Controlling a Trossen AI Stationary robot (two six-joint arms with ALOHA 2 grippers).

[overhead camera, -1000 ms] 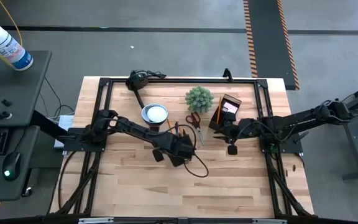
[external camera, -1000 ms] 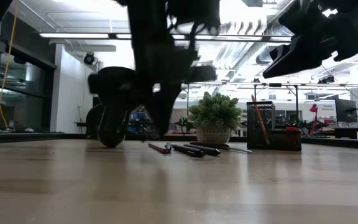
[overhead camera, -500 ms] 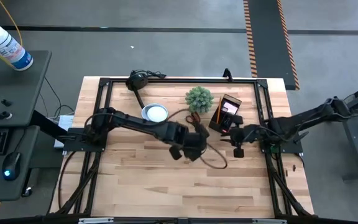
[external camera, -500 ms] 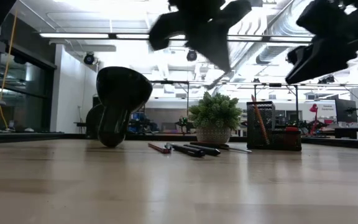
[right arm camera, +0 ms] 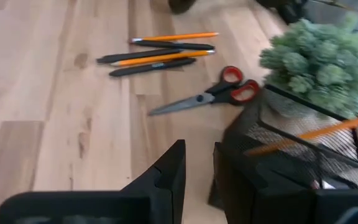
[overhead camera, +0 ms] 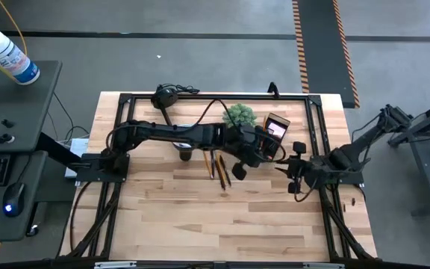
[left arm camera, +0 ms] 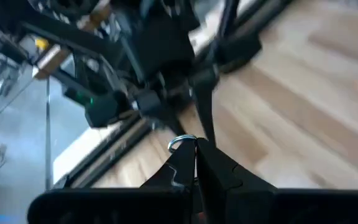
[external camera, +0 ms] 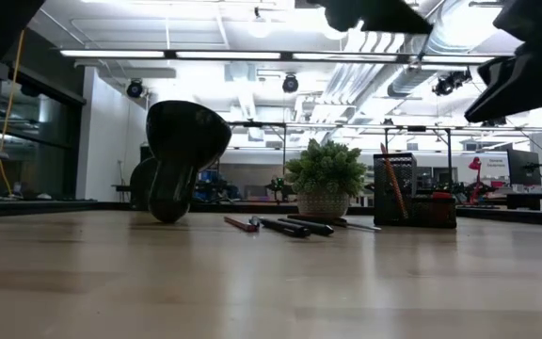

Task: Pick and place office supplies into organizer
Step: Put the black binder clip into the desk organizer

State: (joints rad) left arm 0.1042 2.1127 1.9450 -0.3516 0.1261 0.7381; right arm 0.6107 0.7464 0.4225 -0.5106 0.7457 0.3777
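Lettering unreadable anywhere; left gripper (overhead camera: 263,147) fingers together over organizer (overhead camera: 273,134); right gripper (overhead camera: 295,175) fingers slightly apart, empty.

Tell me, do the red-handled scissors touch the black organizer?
Apart. The right wrist view shows bare wood between the red-handled scissors and the mesh organizer.

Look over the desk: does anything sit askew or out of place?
Nothing looks spilled or broken. One orange pencil leans slanted across the black organizer rather than standing upright. The red-handled scissors and a loose cluster of pens and pencils lie on the table outside it, the scissors near the plant.
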